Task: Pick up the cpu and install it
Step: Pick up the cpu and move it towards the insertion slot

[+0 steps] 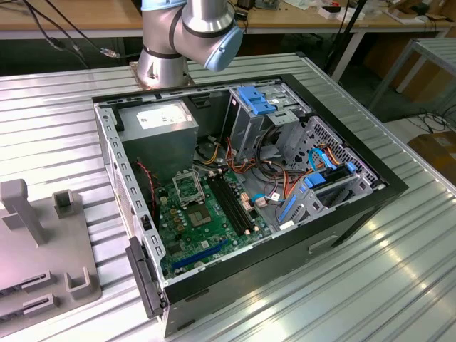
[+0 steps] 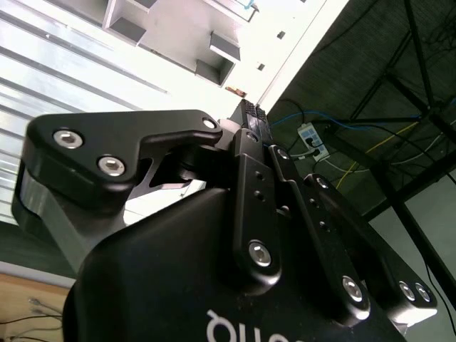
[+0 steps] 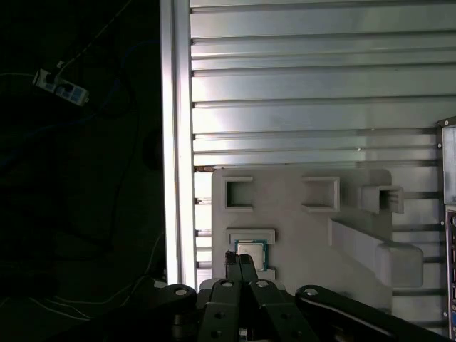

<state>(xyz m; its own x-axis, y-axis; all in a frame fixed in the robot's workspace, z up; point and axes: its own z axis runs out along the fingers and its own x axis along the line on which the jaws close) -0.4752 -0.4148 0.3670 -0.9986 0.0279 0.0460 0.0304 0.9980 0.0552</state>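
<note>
One open computer case (image 1: 342, 224) sits mid-worktop (image 1: 385, 285), with bare ribbed metal all round. One grey holder plate (image 3: 285, 196) lies near the worktop's edge, its edge-side pocket seating the single cpu (image 3: 253, 251). The gripper (image 3: 240, 262), clenched on nothing, hovers above the cpu.

Shiny silver metal tops the cpu (image 3: 251, 252); the holder (image 3: 306, 235) is matt grey plastic, the ribbed surface (image 3: 285, 107) bright metal.
</note>
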